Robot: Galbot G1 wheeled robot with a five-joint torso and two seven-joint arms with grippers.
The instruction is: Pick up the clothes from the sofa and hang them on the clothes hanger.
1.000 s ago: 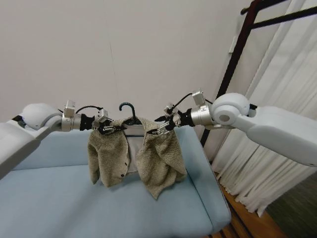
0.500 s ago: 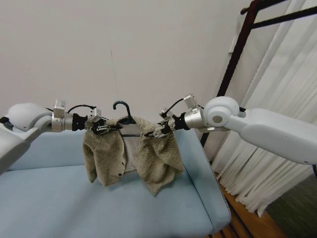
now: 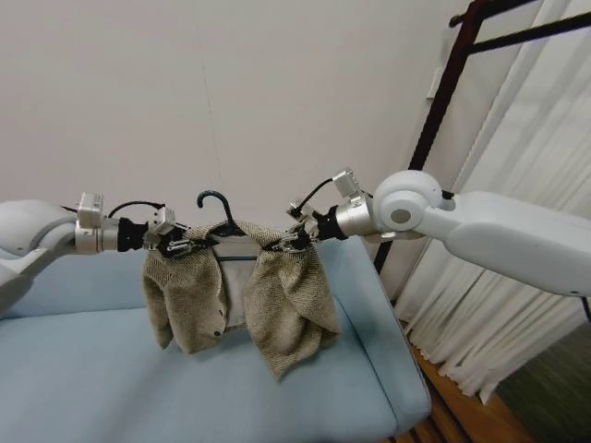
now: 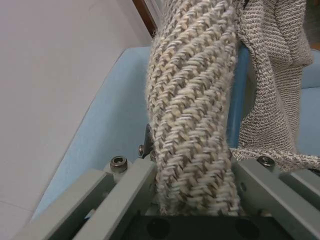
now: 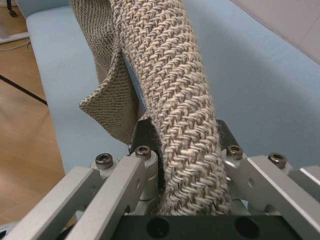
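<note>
The left gripper (image 3: pixel 181 245) is clamped on one shoulder of a beige knitted cardigan (image 3: pixel 288 309). In the left wrist view the thick knit is seen pressed tight between the grey fingers (image 4: pixel 120 197), with more of the garment hanging beyond them. The right gripper (image 3: pixel 295 240) is closed in the same way on the opposite shoulder. In the right wrist view a twisted roll of knit is squeezed between its fingers (image 5: pixel 117 182).

Both grippers are held at about the same height and well apart, each arm reaching in from its own side. The cardigan is stretched between them on a dark hanger (image 3: pixel 213 205). The hanger's hook is turned upward and stands between the two grippers, nearer the left one.

The cardigan is carried in the air above a light blue sofa (image 3: pixel 102 388), in front of the backrest and clear of the seat. It is worn open on the hanger. A row of small buttons is seen down the inner edge of the left panel, and a paler inner layer is exposed between the two panels. The right panel hangs lower than the left and ends in a point.

A dark clothes rack (image 3: pixel 441 106) is seen beyond the right end of the sofa, rising past the right arm and well apart from the hanger. White curtains (image 3: pixel 531 138) hang beside it, and a plain pale wall (image 3: pixel 231 83) is seen behind the sofa. A strip of wooden floor (image 3: pixel 457 415) is seen beside the sofa's right end.
</note>
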